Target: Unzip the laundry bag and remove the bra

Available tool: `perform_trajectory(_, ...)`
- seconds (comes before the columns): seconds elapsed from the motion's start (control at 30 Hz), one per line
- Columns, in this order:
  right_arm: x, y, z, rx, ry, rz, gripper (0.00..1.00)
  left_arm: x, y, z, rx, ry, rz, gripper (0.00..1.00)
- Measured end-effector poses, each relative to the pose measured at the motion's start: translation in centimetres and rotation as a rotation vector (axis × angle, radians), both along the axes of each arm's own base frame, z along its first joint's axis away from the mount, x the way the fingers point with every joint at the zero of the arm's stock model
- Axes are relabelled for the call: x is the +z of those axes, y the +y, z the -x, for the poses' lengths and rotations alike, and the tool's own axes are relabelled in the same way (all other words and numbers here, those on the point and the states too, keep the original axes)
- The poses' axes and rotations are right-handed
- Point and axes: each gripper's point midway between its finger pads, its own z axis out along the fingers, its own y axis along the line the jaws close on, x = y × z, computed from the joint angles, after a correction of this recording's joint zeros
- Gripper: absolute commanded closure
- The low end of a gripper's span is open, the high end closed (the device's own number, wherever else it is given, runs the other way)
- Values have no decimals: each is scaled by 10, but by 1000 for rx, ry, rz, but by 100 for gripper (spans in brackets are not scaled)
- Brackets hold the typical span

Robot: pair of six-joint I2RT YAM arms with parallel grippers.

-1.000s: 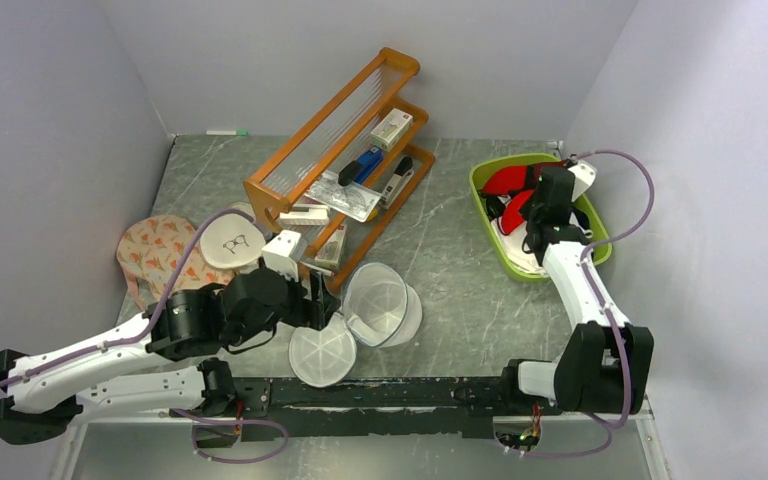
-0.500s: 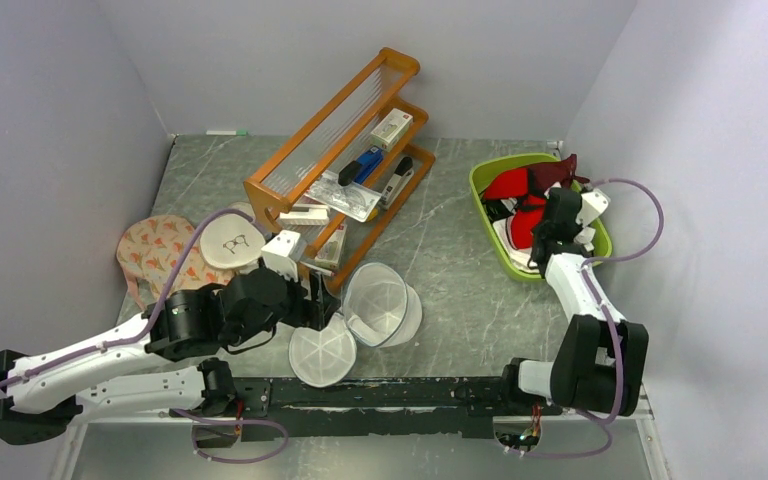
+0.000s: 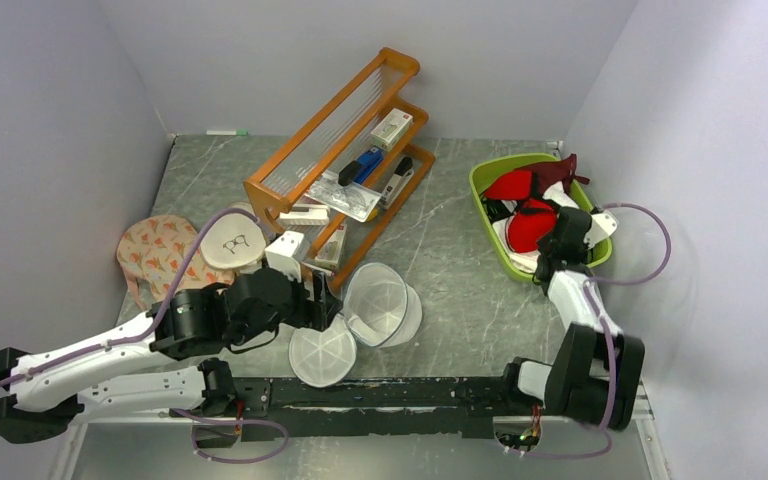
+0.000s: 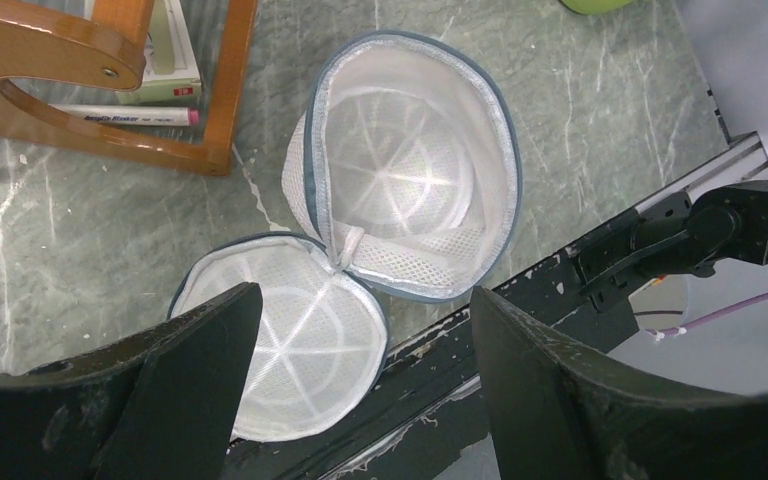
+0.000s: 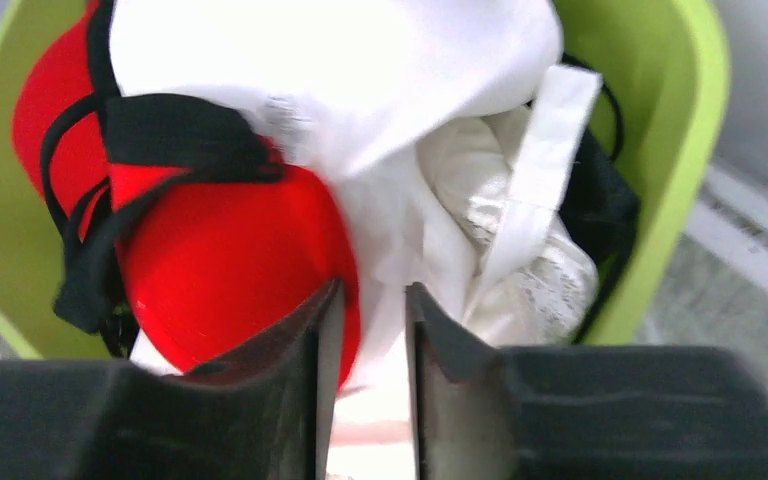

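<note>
The laundry bag lies unzipped on the table as two white mesh bowls, one tilted up (image 3: 375, 300) and one flat (image 3: 322, 355). Both are empty in the left wrist view (image 4: 410, 170). My left gripper (image 3: 325, 302) hangs open just above them, its jaws wide apart (image 4: 365, 295). The red bra (image 3: 532, 225) lies among white and black clothes in the green bin (image 3: 485, 212). My right gripper (image 3: 552, 250) is at the bin's near end. Its jaws (image 5: 372, 290) stand a narrow gap apart, with nothing between them. The bra's red cup (image 5: 220, 260) is just beyond the left finger.
An orange wooden rack (image 3: 340, 150) with boxes and a stapler stands at the back middle, its foot near the bag (image 4: 110, 60). A floral pad (image 3: 155, 250) and a round white case with a glasses drawing (image 3: 232, 242) lie at the left. Red, maroon, black and white clothes (image 5: 360, 70) fill the bin (image 5: 700, 120).
My right gripper has drawn back from over the bin toward its near end. The red bra stays in the bin. The left arm has barely moved.
</note>
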Motion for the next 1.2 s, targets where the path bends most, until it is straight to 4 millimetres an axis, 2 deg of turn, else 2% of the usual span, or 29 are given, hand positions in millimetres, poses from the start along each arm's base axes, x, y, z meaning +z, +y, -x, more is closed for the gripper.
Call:
perform_trajectory(0.1, 20, 3, 12, -3, -88, 19, 45, -4, -2, -1, 1, 5, -15, 12)
perform_trajectory(0.23, 58, 7, 14, 17, -217, 45, 29, -5, -3, -1, 1, 7, -21, 11)
perform_trajectory(0.4, 93, 25, 8, 128, -327, 41, 24, -10, -6, -2, -3, 11, -41, 1)
perform_trajectory(0.57, 115, 45, -2, 253, -373, 19, 20, -6, -21, -4, -49, -6, -29, 0)
perform_trajectory(0.7, 128, 73, -7, 398, -410, -3, 16, -2, -31, -16, -61, -19, -74, 0)
perform_trajectory(0.8, 134, 114, -11, 563, -413, -12, 15, 9, -39, -30, -69, -38, -78, 0)
perform_trajectory(0.9, 148, 170, -15, 760, -411, -1, 15, 34, -49, -43, -86, -78, -62, 0)
perform_trajectory(0.97, 157, 206, -11, 880, -417, 17, 14, 59, -57, -49, -105, -121, -38, 0)
perform_trajectory(1.03, 161, 236, -3, 978, -421, 26, 14, 89, -66, -56, -124, -180, -11, 0)
perform_trajectory(1.1, 161, 269, 10, 1088, -415, 29, 14, 129, -74, -65, -139, -265, 18, 0)
perform_trajectory(1.2, 155, 301, 25, 1199, -387, 34, 13, 176, -76, -84, -117, -371, 40, 0)
